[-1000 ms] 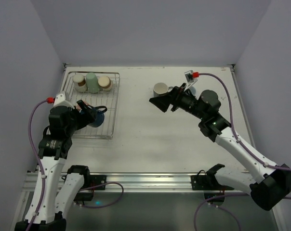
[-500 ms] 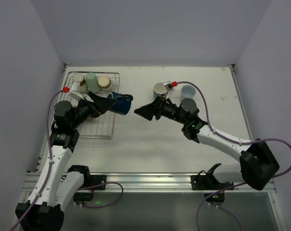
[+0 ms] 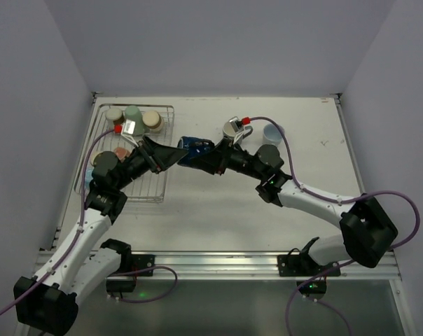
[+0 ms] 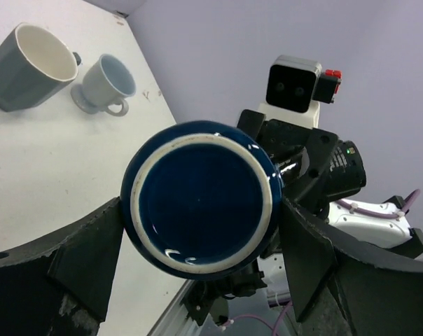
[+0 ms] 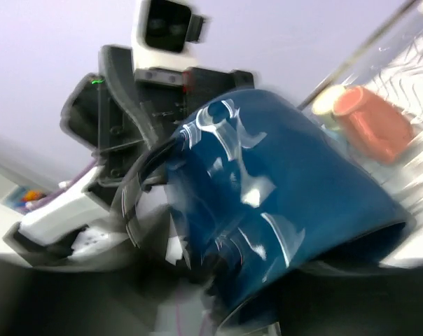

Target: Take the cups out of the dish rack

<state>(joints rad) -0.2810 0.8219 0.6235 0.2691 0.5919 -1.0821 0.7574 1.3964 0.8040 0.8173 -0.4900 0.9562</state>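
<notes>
Overhead view from behind; wrist cameras close, facing one navy cup (image 4: 201, 199)

The right wrist view is blurred: the navy cup (image 5: 267, 210) fills it, and whether the right gripper (image 3: 203, 157) touches that cup cannot be told (its fingers are only dark smears). From above, the grey-green cup (image 3: 230, 131) sits partly behind the right arm (image 3: 257, 162), the salmon-pink cup (image 3: 121, 151) behind the left arm (image 3: 110, 185)

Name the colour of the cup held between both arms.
Navy blue cup; clearest in left wrist view.
</notes>
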